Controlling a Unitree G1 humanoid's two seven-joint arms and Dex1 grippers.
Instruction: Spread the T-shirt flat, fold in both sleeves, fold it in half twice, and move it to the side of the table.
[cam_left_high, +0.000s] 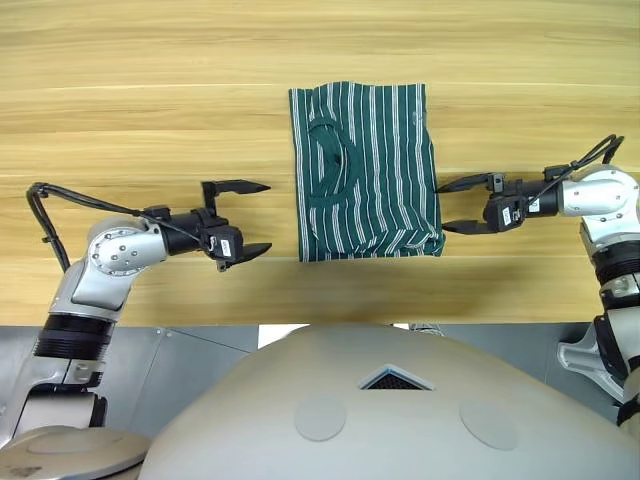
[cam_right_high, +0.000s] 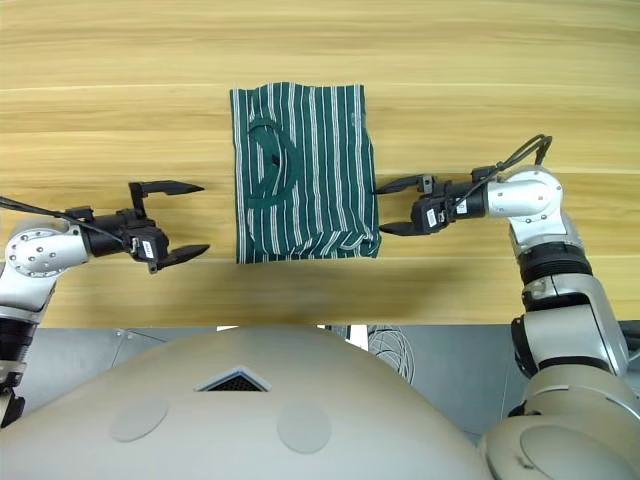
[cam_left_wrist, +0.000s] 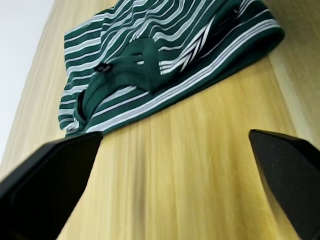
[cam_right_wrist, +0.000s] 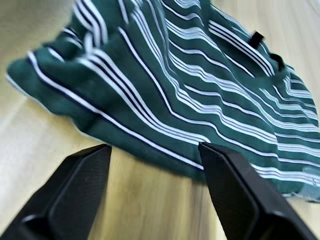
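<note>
A green T-shirt with white stripes (cam_left_high: 365, 170) lies folded into a rough rectangle in the middle of the wooden table, its collar on the left half. My left gripper (cam_left_high: 255, 217) stands open a short way to the left of the shirt, nothing between its fingers (cam_left_wrist: 47, 185). My right gripper (cam_left_high: 442, 205) is open right at the shirt's right edge near the front corner, its near fingertip touching or almost touching the cloth. In the right wrist view the shirt's edge (cam_right_wrist: 150, 100) lies just beyond both open fingers (cam_right_wrist: 240, 195).
The wooden table (cam_left_high: 150, 90) stretches wide and bare to the left, right and behind the shirt. Its front edge (cam_left_high: 200, 322) runs close below both grippers.
</note>
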